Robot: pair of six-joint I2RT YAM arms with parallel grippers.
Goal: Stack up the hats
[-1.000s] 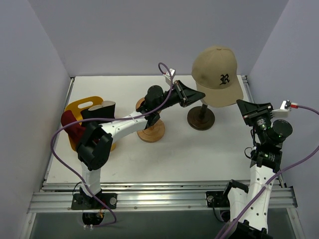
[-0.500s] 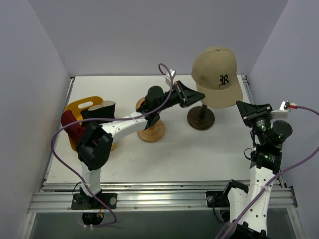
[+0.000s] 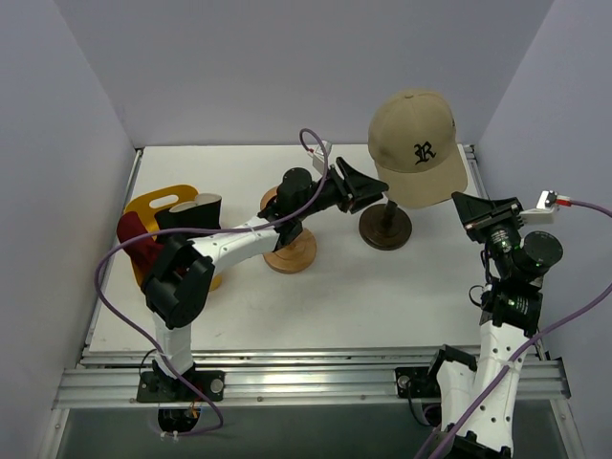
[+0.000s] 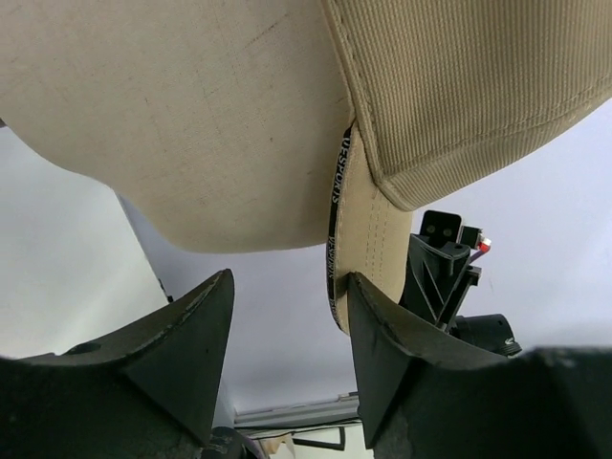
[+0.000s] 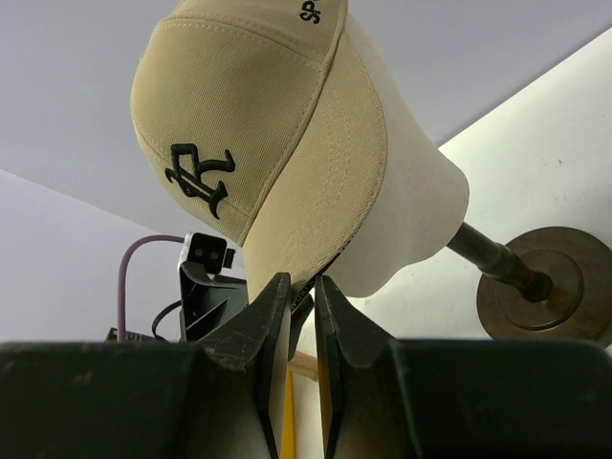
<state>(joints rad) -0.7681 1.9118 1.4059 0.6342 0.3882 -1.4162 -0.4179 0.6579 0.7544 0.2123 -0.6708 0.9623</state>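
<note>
A tan cap (image 3: 416,143) with a dark logo sits on the cream mannequin head (image 4: 191,124). My left gripper (image 3: 375,187) stands open just below the cap's left edge. In the left wrist view the cap's brim (image 4: 361,239) hangs beside the right fingertip of that gripper (image 4: 289,282), with nothing between the jaws. My right gripper (image 3: 469,206) is at the cap's right, nearly shut and holding the brim's edge. From the right wrist its tips (image 5: 300,279) point at the cap (image 5: 258,115) from below. A dark red hat (image 3: 134,239) and a black hat (image 3: 188,210) lie on the yellow tray (image 3: 158,201).
The head stands on a dark post with a round base (image 3: 385,228). A wooden mushroom-shaped stand (image 3: 290,251) is under my left forearm. Grey walls close in the table on three sides.
My left gripper has opened and let go of the cap's brim. The cap has shifted slightly to the left on the head. The right arm has barely moved.
</note>
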